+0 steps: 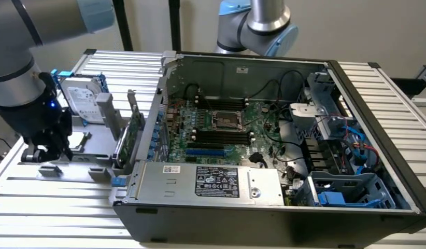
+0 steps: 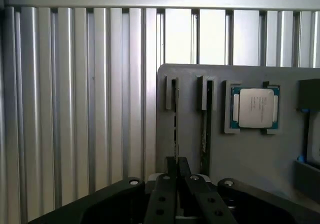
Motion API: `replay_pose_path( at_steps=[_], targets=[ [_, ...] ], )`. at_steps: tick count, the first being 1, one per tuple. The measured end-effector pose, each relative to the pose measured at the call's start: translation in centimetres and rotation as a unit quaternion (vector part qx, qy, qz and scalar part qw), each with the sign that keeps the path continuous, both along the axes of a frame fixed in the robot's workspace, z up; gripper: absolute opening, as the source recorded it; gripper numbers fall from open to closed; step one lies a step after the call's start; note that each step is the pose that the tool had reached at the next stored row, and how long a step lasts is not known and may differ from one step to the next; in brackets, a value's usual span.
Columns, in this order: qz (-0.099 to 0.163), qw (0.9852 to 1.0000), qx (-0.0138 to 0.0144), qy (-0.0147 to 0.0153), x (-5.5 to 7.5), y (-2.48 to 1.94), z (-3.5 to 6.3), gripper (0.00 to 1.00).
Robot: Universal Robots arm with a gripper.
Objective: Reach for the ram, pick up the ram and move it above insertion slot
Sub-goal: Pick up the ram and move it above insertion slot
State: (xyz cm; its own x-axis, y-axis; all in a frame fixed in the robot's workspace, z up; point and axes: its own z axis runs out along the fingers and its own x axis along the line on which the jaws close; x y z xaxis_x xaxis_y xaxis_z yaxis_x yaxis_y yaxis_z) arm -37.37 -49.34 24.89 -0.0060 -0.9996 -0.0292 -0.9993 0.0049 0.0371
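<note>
The ram [image 2: 176,124] is held on edge just above its slot in a grey holder plate [image 2: 250,154], seen as a thin dark-green strip. My gripper [image 2: 176,163] sits at the near end of the stick, with a black finger pressed on each side of it, shut on it. In the exterior view, the gripper [image 1: 48,155] is low over the holder at the exterior view's left, outside the computer case. The insertion slot [image 1: 220,136] is one of several parallel black sockets on the motherboard inside the open case, far from the gripper.
A second stick [image 2: 205,129] stands in the neighbouring holder slot, beside a processor chip [image 2: 255,107]. A hard drive [image 1: 85,104] and a green expansion card [image 1: 135,129] stand between the gripper and the case wall [image 1: 157,119]. A short blue slot [image 1: 206,153] lies by the black sockets. A power supply [image 1: 206,181] fills the case front.
</note>
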Motion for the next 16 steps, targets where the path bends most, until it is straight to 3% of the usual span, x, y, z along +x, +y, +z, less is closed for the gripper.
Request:
replay_pose_path(
  at_steps=[8, 16],
  targets=[
    [0.000, 1.0000, 0.0000, 0.0008, 1.3, 0.00, 3.62, 0.13],
    [0.000, 1.0000, 0.0000, 0.0019, 4.2, -0.01, 7.25, 0.13]
  ],
)
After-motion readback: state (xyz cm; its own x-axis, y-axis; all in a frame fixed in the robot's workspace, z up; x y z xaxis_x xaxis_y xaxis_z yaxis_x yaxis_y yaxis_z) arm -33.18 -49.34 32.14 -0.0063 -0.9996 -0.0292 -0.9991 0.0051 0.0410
